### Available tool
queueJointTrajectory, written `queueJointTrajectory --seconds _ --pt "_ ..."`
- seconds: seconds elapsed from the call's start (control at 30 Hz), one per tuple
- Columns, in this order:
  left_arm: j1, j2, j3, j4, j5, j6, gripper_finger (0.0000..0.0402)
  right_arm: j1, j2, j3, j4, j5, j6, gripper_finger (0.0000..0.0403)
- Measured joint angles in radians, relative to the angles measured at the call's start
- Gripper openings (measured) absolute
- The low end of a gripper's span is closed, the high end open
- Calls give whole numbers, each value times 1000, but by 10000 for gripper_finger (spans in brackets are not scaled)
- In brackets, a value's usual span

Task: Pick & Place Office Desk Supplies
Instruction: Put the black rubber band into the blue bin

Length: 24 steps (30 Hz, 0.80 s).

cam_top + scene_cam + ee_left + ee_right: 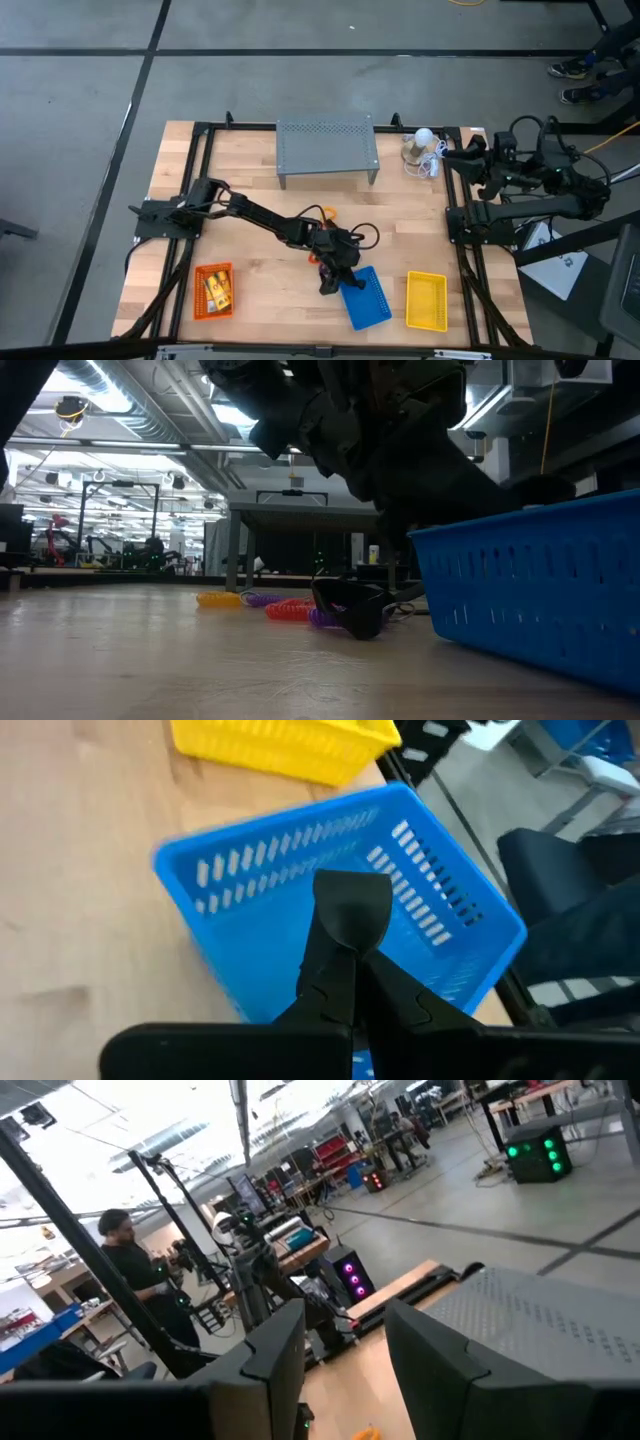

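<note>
Nearest you, along the front edge of the wooden table, three baskets sit in a row: orange basket on the left with yellow packets inside, blue basket in the middle, yellow basket on the right. Your left gripper hangs at the blue basket's left rim, fingers pinched tight on a black clip, held over the basket's inside. Just behind it, orange and purple loops lie loose on the boards, with another dark piece beside them. Farther back stands the grey shelf, then the white bulb at the far right. Your right gripper waits off the table's far right corner, fingers spread. Beyond, the room shows workbenches, lit racks and a person standing.
</note>
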Motion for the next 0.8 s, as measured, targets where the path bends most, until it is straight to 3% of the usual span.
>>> queueJointTrajectory --seconds 0.17,0.57,0.8 --pt "-8 -1 0 26 18 7 34 0 0 0 10 -18 -3 143" --pt "5 -7 0 71 24 -24 169 0 -1 0 13 -35 -4 143" --pt "37 -23 3 122 19 -59 193 0 -2 0 21 -36 -3 143"
